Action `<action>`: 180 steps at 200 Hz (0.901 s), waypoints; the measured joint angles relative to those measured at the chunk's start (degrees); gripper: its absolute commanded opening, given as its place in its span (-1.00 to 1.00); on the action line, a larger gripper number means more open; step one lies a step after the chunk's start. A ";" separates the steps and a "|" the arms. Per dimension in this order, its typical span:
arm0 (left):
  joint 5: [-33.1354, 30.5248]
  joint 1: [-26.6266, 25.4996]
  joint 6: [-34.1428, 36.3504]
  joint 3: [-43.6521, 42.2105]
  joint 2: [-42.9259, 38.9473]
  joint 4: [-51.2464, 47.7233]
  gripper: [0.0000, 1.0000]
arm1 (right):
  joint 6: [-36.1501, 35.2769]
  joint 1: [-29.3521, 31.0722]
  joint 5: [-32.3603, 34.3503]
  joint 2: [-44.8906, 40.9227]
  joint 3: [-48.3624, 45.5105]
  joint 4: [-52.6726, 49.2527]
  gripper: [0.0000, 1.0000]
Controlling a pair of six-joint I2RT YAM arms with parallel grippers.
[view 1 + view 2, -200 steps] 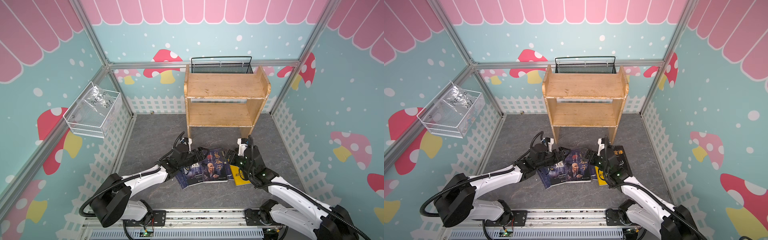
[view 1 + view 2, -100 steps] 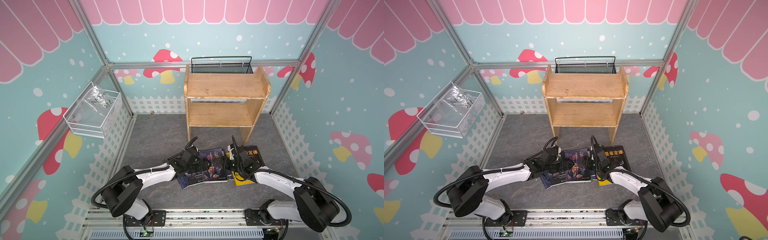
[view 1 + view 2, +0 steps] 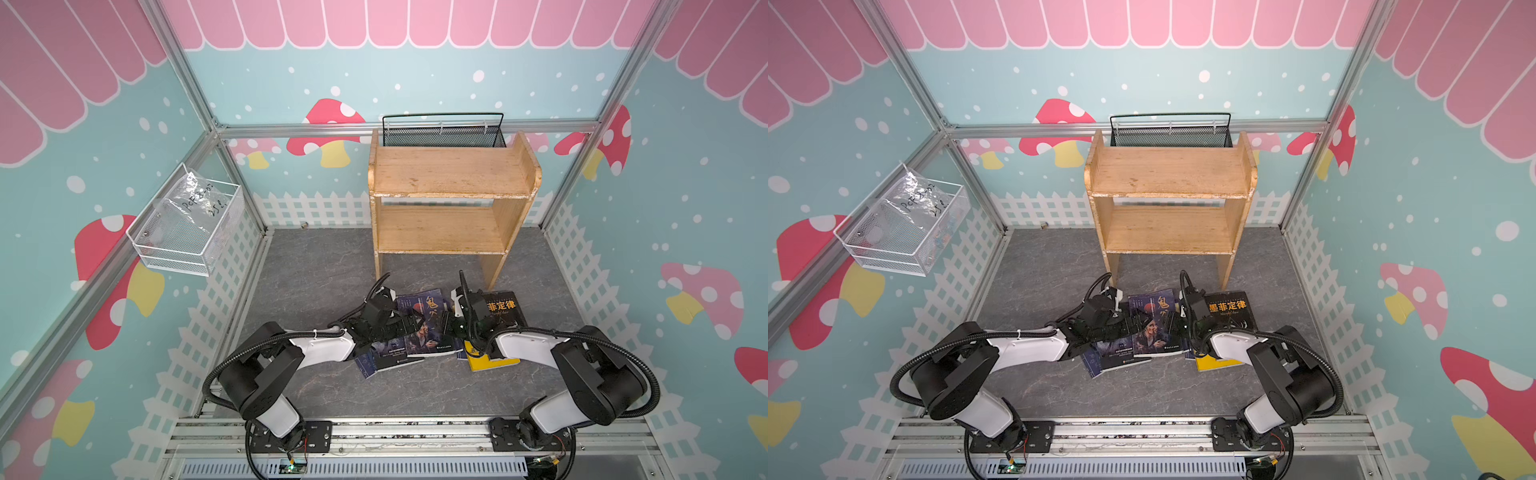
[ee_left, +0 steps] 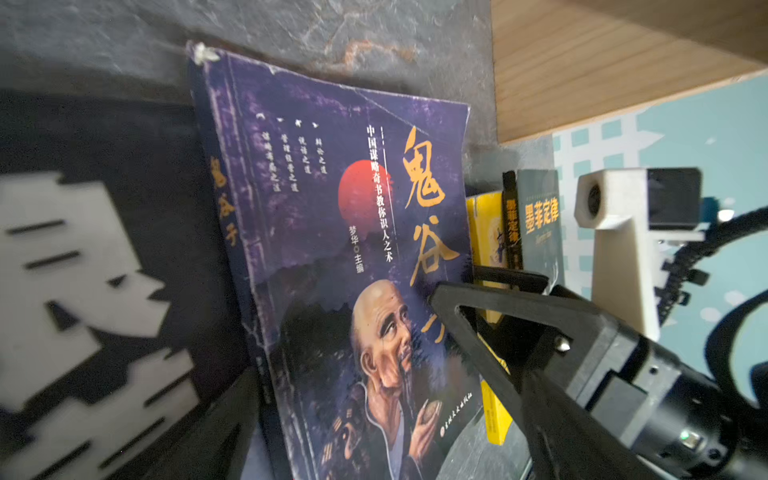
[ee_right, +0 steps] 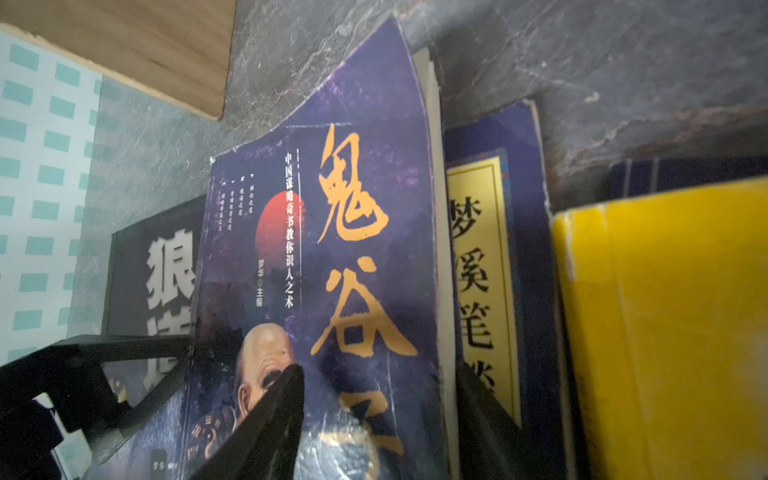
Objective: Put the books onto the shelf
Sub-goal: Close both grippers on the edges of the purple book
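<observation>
The books lie in a loose pile on the grey floor before the wooden shelf (image 3: 449, 174), whose two tiers are bare. On top is the robed-man book (image 3: 428, 328). My left gripper (image 3: 409, 322) hangs open over its left side, above the black wolf-eye book (image 5: 153, 270). My right gripper (image 5: 378, 428) straddles its right edge: one finger (image 5: 270, 415) on the cover, the other beside the page edge, jaws apart. A navy book with a yellow label (image 5: 486, 257), the yellow book (image 3: 482, 361) and the black antler book (image 3: 505, 309) lie to the right.
The shelf's right leg (image 3: 492, 270) stands just behind the pile. A black mesh basket (image 3: 442, 133) hangs behind the shelf, and a white wire basket (image 3: 187, 232) hangs on the left wall. White fence walls ring the floor.
Both arms have swung inward and down onto the robed-man book from its two sides. The right jaws have narrowed. The left jaws stay wide.
</observation>
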 measured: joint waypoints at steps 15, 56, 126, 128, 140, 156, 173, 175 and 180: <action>0.70 0.76 -2.08 -2.21 -0.02 4.66 0.94 | -0.35 -0.07 0.15 0.79 -0.02 1.68 0.16; 2.73 3.74 -8.92 -9.05 -0.04 20.02 0.93 | -1.03 -0.20 -1.31 3.93 -0.02 7.96 0.15; 5.40 5.66 -18.56 -12.63 3.06 42.14 0.88 | 0.13 0.24 -10.27 9.29 -0.33 18.18 0.16; 5.40 5.68 -18.67 -12.70 3.10 42.23 0.88 | 0.24 0.24 -10.38 9.35 -0.33 18.32 0.16; 5.40 5.86 -19.37 -13.16 3.15 42.38 0.87 | 0.50 0.24 -11.04 9.68 -0.33 18.97 0.16; 5.33 6.25 -19.96 -13.57 3.15 41.79 0.85 | 0.61 0.26 -11.63 9.90 -0.31 19.34 0.16; 5.29 6.51 -20.06 -13.60 2.99 38.84 0.78 | 0.72 0.26 -12.09 10.08 -0.31 19.58 0.17; 5.29 6.51 -20.06 -13.60 2.99 38.49 0.76 | 0.74 0.26 -12.17 10.10 -0.31 19.63 0.17; 5.20 6.51 -19.82 -13.51 2.86 36.74 0.71 | 0.74 0.33 -12.39 10.16 -0.31 19.71 0.17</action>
